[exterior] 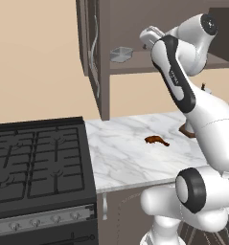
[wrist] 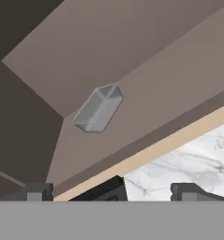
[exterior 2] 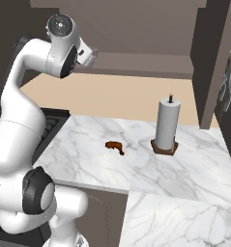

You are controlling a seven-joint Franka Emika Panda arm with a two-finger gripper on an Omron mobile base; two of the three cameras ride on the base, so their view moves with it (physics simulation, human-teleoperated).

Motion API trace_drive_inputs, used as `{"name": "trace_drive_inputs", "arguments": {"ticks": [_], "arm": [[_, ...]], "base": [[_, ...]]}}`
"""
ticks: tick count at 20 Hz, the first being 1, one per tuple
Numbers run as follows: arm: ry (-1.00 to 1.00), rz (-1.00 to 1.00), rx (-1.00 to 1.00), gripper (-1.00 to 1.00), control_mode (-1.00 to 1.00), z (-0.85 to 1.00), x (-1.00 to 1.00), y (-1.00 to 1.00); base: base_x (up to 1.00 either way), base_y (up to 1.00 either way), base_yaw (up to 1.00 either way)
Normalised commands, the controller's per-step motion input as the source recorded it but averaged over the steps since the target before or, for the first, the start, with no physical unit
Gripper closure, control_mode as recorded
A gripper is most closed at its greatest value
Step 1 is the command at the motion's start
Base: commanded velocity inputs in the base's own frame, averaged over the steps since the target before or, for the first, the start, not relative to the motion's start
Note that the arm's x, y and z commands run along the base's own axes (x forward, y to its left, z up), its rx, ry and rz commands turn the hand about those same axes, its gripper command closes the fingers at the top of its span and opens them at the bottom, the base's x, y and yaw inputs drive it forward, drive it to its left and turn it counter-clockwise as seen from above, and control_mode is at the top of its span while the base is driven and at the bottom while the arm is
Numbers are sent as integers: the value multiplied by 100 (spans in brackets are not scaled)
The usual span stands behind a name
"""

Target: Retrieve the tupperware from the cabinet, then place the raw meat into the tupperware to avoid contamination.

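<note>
Since the door of the cabinet (exterior: 93, 57) stood swung open, the little tupperware (exterior: 121, 54) could be seen sitting on the inner shelf (exterior: 135, 64), near the left end of that shelf and close to the open door. It sat flat, with its open top facing up, so it looked easy to take hold of by its rim. It was kept up there, away from the food, and that is likely why it had to be fetched first. Far below the tupperware, the raw meat (exterior: 156, 140) lay flat on the marble desk (exterior: 125, 158), all by itself with bare stone around it. To the right of the meat on the same desk stood the paper towel roll (exterior 2: 166, 124), upright on its brown base. The stove (exterior: 39, 162) was to the left of the meat. The arm was lifted up to shelf height, just to the right of the tupperware. The pincer (wrist: 112, 190) had its two tips spread wide apart. It held nothing and touched nothing, and the tupperware was out in front of it.
</note>
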Motion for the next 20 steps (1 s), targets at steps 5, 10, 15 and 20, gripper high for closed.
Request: {"name": "trace_drive_inputs", "arguments": {"ticks": [5,10,15,20], "arm": [[0,3,-6,-100,-100,-16,23,11],[0,0,-3,-100,-100,-1,36,7],[0,0,0,-100,-100,1,50,6],[0,0,-4,-100,-100,0,48,6]], "base": [[0,0,0],[0,0,0],[0,0,0],[0,0,0]]}}
